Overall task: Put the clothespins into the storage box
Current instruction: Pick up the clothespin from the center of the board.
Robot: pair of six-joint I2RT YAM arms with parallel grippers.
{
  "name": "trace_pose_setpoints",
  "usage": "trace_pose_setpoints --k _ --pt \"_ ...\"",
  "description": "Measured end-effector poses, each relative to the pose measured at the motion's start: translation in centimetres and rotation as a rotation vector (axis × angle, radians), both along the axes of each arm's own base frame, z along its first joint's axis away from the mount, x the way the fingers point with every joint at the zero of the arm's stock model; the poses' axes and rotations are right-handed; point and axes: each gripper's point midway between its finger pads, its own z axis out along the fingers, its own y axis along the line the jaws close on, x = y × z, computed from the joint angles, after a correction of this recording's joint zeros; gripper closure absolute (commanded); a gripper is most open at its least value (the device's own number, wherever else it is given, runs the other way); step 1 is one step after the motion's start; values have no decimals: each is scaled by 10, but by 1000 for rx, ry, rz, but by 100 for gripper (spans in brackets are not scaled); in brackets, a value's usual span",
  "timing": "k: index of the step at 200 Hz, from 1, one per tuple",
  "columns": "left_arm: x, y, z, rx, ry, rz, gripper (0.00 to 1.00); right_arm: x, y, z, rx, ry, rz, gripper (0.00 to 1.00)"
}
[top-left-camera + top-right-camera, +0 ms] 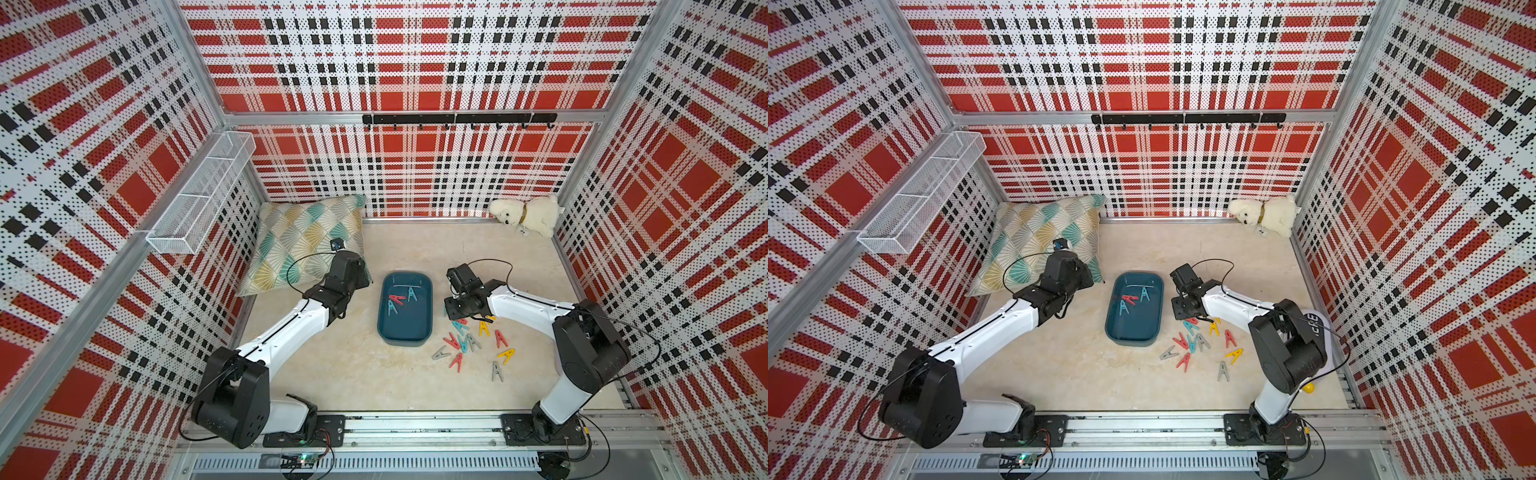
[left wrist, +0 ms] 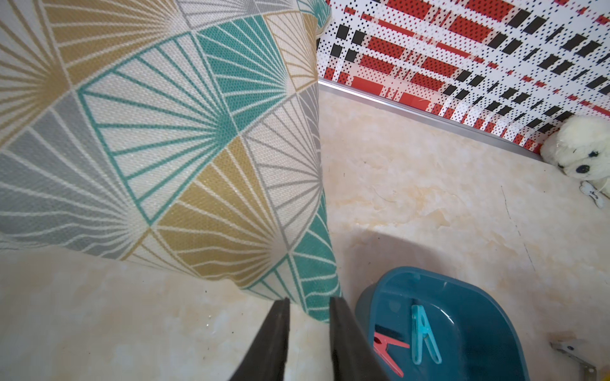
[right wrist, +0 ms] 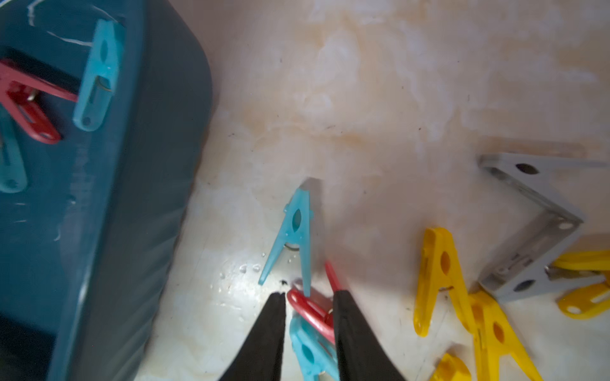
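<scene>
The storage box [image 1: 405,341] [image 1: 1131,341] stands mid-table, a shallow teal tray holding a red clothespin [image 1: 397,299] and two light blue ones [image 1: 411,294]. Several loose clothespins [image 1: 469,340] in red, yellow, blue and grey lie just right of it. My right gripper [image 3: 308,297] is down in that pile, its fingers closing on a red clothespin [image 3: 310,313] with a light blue one [image 3: 310,353] beside it in the gap. Another blue clip [image 3: 297,237] lies just ahead. My left gripper [image 2: 308,301] hovers between the pillow and the box [image 2: 462,290], slightly open and empty.
A patterned pillow [image 1: 303,241] leans at the back left, close to my left wrist. A white plush dog [image 1: 525,214] sits in the back right corner. A white wire basket [image 1: 199,195] hangs on the left wall and a black hook rail [image 1: 457,118] on the back wall.
</scene>
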Motion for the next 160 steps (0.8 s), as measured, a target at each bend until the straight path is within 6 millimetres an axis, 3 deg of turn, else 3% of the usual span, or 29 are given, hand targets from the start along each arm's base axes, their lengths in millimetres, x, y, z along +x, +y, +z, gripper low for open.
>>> trace_pose_setpoints --k 23,160 --pt "0 0 0 0 0 0 72 1 -1 -11 -22 16 -1 74" --pt "0 -1 0 2 -1 0 72 25 9 -12 -51 -16 31 80"
